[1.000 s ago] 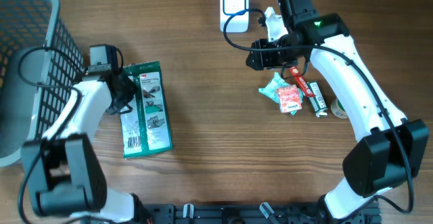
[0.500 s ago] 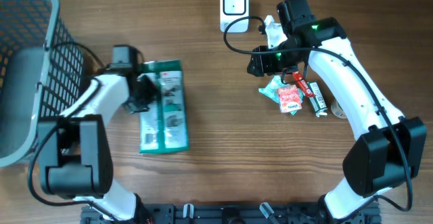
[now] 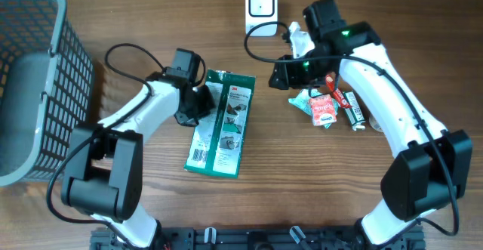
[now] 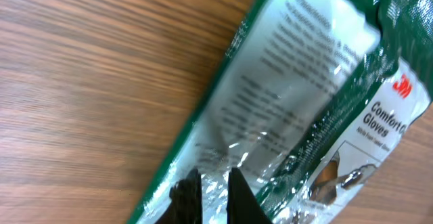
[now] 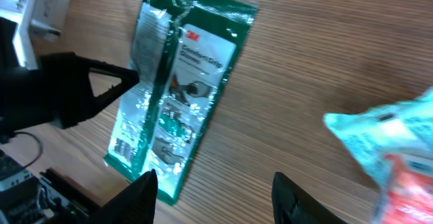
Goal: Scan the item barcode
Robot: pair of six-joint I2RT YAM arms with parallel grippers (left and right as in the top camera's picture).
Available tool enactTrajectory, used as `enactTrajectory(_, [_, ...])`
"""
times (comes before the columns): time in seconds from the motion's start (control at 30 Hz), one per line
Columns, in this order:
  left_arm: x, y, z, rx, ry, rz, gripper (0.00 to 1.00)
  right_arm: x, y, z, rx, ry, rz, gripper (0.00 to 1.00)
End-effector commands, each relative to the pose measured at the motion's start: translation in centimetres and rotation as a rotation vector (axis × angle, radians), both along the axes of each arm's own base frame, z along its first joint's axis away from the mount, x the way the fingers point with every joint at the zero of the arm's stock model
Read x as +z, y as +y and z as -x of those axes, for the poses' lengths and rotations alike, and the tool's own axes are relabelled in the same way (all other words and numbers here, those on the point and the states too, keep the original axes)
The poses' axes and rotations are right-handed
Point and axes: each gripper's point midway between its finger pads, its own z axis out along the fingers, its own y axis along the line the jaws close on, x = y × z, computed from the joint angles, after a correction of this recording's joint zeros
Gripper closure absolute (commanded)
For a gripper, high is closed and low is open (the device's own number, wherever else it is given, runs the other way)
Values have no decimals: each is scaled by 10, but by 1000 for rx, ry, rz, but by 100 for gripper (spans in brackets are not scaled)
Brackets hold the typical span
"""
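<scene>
The item is a green packet of gloves (image 3: 223, 125) lying flat on the wood table, with its barcode (image 3: 198, 155) at the near end. My left gripper (image 3: 198, 99) is shut on the packet's left edge. In the left wrist view, the left gripper (image 4: 211, 183) pinches the clear film of the packet (image 4: 304, 95). A white scanner (image 3: 261, 8) stands at the far edge. My right gripper (image 3: 281, 70) hovers right of the packet and is open. The right wrist view shows the right gripper (image 5: 215, 183) with nothing between its fingers, and the packet (image 5: 179, 82) beyond.
A grey wire basket (image 3: 38, 76) fills the left side. Right of centre, under the right arm, lie a teal snack packet (image 3: 309, 99), a red packet (image 3: 323, 108) and small tubes (image 3: 352, 108). A black cable (image 3: 256, 46) loops below the scanner.
My left gripper has dragged the packet to the right toward the table's middle and turned it. The right arm has shifted slightly left.
</scene>
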Motion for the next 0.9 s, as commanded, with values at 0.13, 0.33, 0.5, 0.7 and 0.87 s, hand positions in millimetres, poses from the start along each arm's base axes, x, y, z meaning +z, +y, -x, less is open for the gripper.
enactTrajectory(0.13, [18, 30, 8, -2, 42, -36, 92, -30, 55, 23, -104, 89, -68, 36])
enactTrajectory(0.33, [-4, 28, 36, -24, 111, -50, 91, -74, 76, 43, -136, 105, -93, 35])
enactTrajectory(0.5, [-22, 31, 52, -26, 133, -55, 90, -102, 67, 51, -198, 104, -38, 35])
enactTrajectory(0.7, [-35, 33, 62, -26, 140, -56, 89, -123, 63, 55, -254, 108, -63, 34])
enactTrajectory(0.87, [-36, 33, 64, -26, 144, -57, 88, -136, 63, 59, -285, 109, -105, 34])
